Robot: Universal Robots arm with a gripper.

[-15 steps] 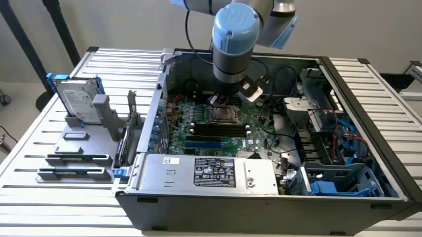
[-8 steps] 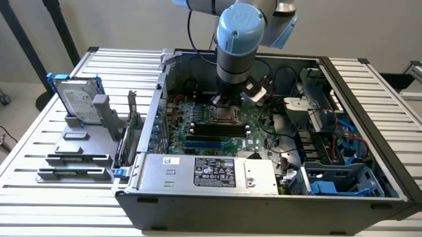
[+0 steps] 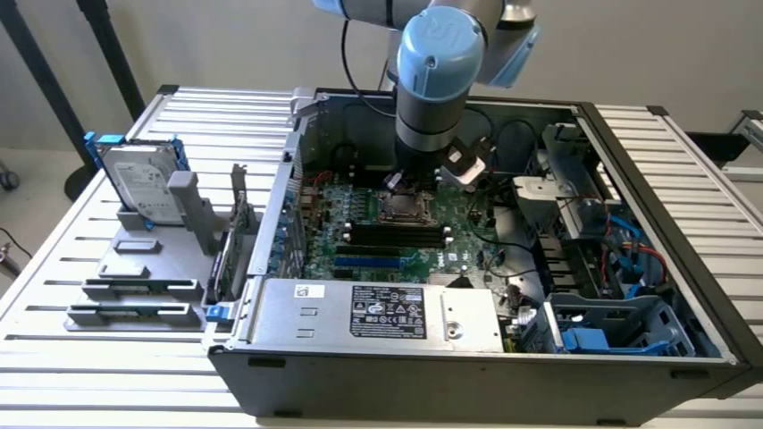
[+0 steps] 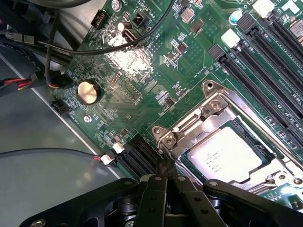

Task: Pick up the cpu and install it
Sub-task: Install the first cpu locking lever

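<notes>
Hovering with fingers pinched together and empty, the gripper sits beside the socket frame, the cpu already seated inside at its four o'clock, apparently installed.

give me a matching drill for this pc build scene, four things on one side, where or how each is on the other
Things:
1. cpu
2. hard drive
3. gripper
4. coin cell battery

Place or state:
A. upright in the grey holder outside the case
B. shut, nothing between its fingers
C. lying in the motherboard socket
D. round and shiny, on the green board

Pairs: 1-C, 2-A, 3-B, 4-D
</notes>
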